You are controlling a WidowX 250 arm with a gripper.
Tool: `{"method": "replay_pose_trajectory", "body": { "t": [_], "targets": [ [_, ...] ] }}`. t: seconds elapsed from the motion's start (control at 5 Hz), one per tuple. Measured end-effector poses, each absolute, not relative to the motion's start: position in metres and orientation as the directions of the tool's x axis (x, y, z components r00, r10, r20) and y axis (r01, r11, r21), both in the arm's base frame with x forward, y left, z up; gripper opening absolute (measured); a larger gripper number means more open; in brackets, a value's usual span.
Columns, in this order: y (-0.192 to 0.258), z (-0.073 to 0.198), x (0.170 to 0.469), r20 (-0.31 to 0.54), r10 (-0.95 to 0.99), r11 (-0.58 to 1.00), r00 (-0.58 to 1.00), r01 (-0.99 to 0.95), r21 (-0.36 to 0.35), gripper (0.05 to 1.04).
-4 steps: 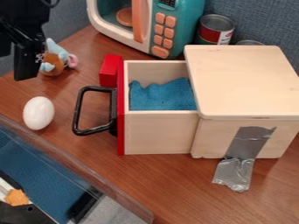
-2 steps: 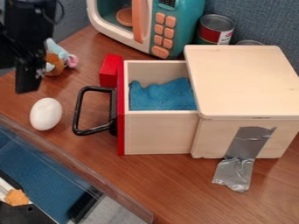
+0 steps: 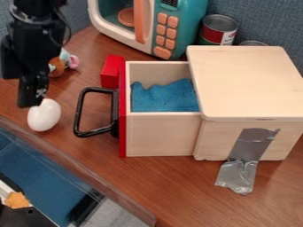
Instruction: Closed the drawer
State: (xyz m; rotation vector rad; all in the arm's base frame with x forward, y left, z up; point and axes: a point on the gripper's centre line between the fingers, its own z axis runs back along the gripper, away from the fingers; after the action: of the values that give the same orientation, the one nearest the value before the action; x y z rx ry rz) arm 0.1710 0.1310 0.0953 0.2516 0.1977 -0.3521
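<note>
The gripper [image 3: 28,96] hangs at the upper left, left of the drawer handle and just over the white egg's upper edge. The wooden drawer [image 3: 163,135] is pulled out to the left from its box [image 3: 248,84], with a red front [image 3: 122,133] and a black loop handle [image 3: 79,113]. A blue cloth [image 3: 164,96] lies inside it. Grey tape [image 3: 253,144] holds the box to the table.
A white egg [image 3: 44,116] lies between gripper and handle. A red block [image 3: 111,72] stands behind the drawer front. Farther back are a plush toy [image 3: 57,66], a toy microwave [image 3: 174,26] and a can [image 3: 218,30]. A clear ledge [image 3: 77,170] borders the table's front left.
The gripper has come down and slightly right, from beside the plush toy to the egg. The egg has rolled a little, first right, then slightly back. The drawer has not moved.
</note>
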Motion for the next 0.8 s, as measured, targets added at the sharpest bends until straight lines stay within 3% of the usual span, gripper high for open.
{"method": "replay_pose_trajectory", "body": {
  "t": [0.4,0.8],
  "targets": [
    [0.122,0.083,0.179,-0.255,-0.515,0.784,0.818,0.570,0.246,1.000],
    [0.119,0.076,0.183,-0.244,-0.602,0.716,0.760,0.649,0.256,1.000]
  ]
}}
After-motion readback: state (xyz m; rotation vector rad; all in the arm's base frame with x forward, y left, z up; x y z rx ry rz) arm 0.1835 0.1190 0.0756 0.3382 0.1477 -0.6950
